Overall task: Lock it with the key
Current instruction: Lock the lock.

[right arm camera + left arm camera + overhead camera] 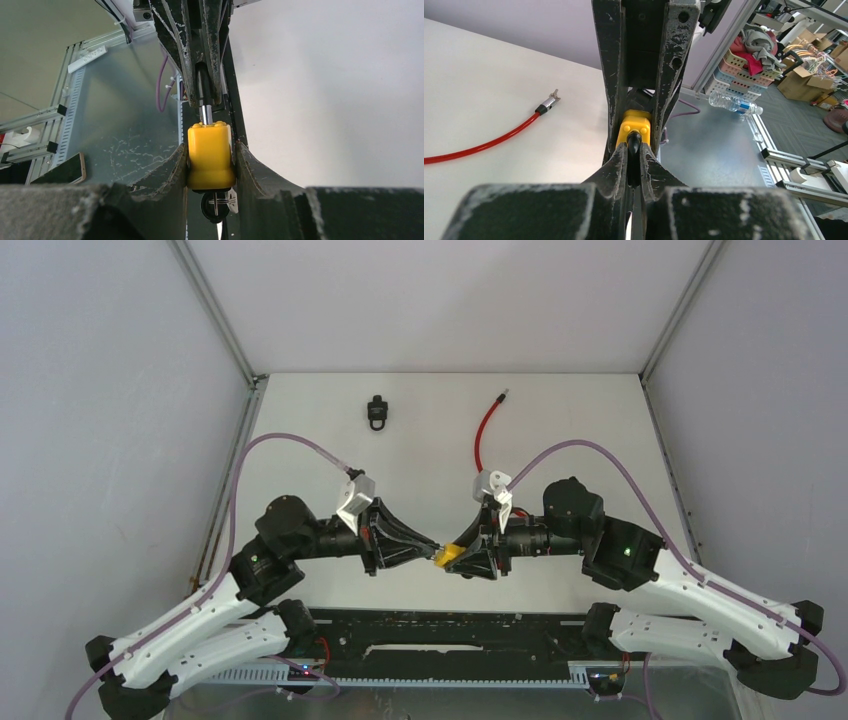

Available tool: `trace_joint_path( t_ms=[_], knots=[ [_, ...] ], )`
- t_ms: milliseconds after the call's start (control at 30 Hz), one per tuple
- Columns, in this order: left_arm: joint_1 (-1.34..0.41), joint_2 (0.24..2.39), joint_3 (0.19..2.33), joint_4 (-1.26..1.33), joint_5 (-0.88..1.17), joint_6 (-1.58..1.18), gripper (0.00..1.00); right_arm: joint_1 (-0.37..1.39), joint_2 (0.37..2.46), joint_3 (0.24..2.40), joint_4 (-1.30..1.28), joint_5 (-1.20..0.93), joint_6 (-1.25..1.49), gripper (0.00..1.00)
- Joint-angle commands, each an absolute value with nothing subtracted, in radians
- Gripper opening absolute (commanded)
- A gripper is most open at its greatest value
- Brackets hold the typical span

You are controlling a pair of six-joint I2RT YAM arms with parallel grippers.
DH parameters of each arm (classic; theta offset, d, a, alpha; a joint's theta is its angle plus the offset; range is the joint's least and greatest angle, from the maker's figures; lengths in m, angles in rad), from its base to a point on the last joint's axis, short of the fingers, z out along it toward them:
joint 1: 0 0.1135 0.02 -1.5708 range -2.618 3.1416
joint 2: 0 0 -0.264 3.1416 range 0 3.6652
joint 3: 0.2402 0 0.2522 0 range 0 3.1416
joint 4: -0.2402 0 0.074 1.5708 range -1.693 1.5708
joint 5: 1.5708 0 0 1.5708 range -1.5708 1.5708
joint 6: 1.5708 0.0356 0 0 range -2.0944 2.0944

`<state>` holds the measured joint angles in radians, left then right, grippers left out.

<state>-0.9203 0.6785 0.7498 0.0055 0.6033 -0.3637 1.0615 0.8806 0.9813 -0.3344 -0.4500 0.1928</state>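
**Yellow lock gripped between two claws**

Nearest the lens, the right claw [210, 150] has its scuffed pads partly closed on both flanks of the lock [210, 165]. The lock is a blocky, bright-yellow body with rounded corners and small studs on its end face. Its shackle comes out of that face, silver legs first, and the black-covered bow is pinched in the almost closed left claw [634, 154]. The lock hangs over the near part of the table [580, 430], between the two arms. Farther back lie a red cable [484, 435] and a small black item [376, 410], well apart.
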Motion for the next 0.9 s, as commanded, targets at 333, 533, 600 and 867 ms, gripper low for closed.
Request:
trace_joint_path(
  t_ms=[333,533,600,867],
  knots=[
    [-0.954,0.715,0.744,0.027,0.641,-0.378,0.00,1.047,0.837,1.038,-0.060,-0.338,0.264,0.00],
    [-0.967,0.717,0.725,0.037,0.642,-0.382,0.00,0.995,0.795,1.038,-0.075,-0.317,0.265,0.00],
    [-0.973,0.716,0.718,0.046,0.642,-0.387,0.00,0.973,0.786,1.038,-0.092,-0.323,0.258,0.00],
    [-0.996,0.723,0.701,0.072,0.636,-0.400,0.00,0.949,0.778,1.038,-0.133,-0.344,0.247,0.00]
  ],
)
